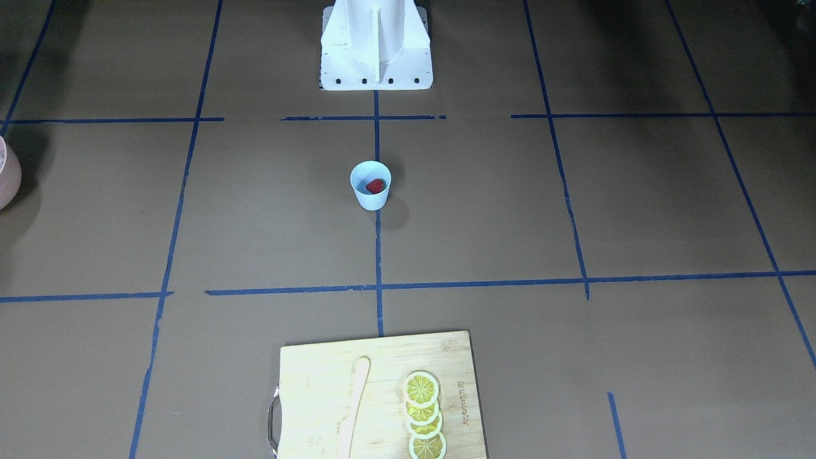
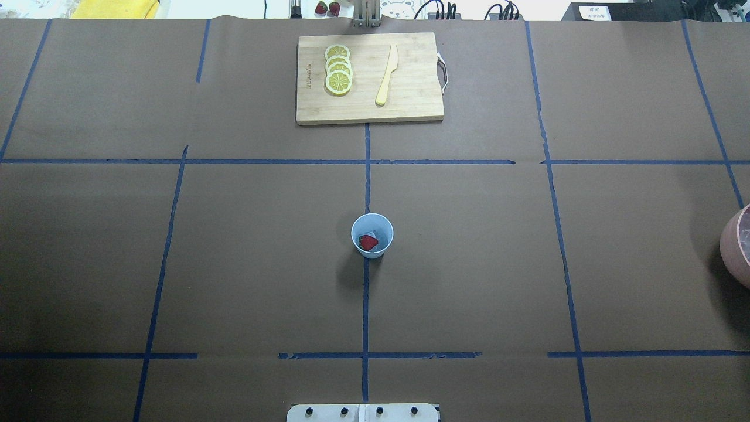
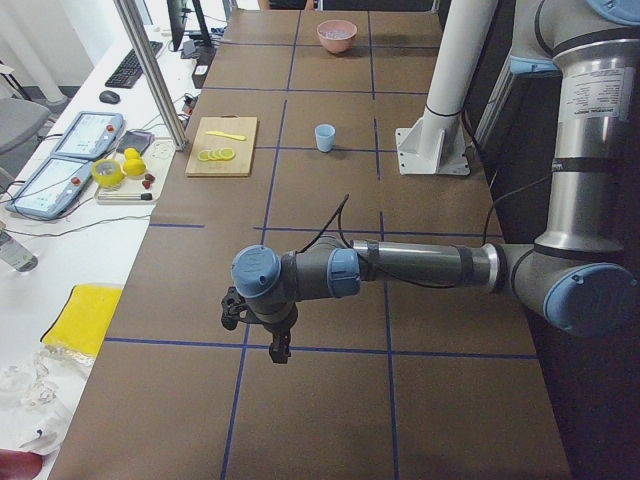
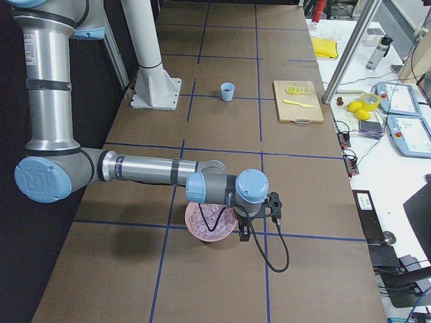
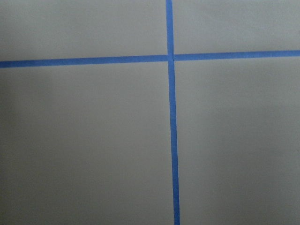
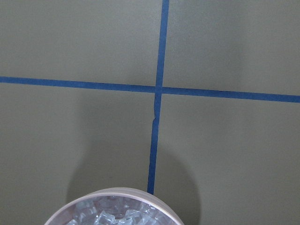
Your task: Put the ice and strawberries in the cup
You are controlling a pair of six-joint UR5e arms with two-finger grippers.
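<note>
Two arms reach low over a brown worktop (image 2: 246, 269) gridded with blue tape (image 2: 366, 176). Near the centre of the overhead frame stands the light blue cup (image 2: 372, 234), upright, on a tape line; one dark red strawberry (image 2: 368, 242) lies inside it, at the bottom. A pale glint beside the berry cannot be identified for certain. Ice (image 6: 108, 215), as small clear cubes, fills the pink bowl (image 6: 112, 191), which is cut by the right edge of the overhead frame and stands well apart from the cup. At the top centre of that frame lies a wooden cutting board (image 2: 410, 102) carrying four overlapping lemon slices (image 2: 338, 69) and, beside them, a pale knife (image 2: 387, 75). The left tool (image 3: 278, 350), in the lower middle of the left side view, hangs pointing down above a tape crossing; whether its fingers are apart or together cannot be told. The right tool (image 4: 242, 233), in the lower middle of the right side view, hangs near the pink bowl's rim, and its state likewise cannot be told. The right wrist view takes in the bowl's rim at its bottom edge, the left wrist view only paper and tape.
</note>
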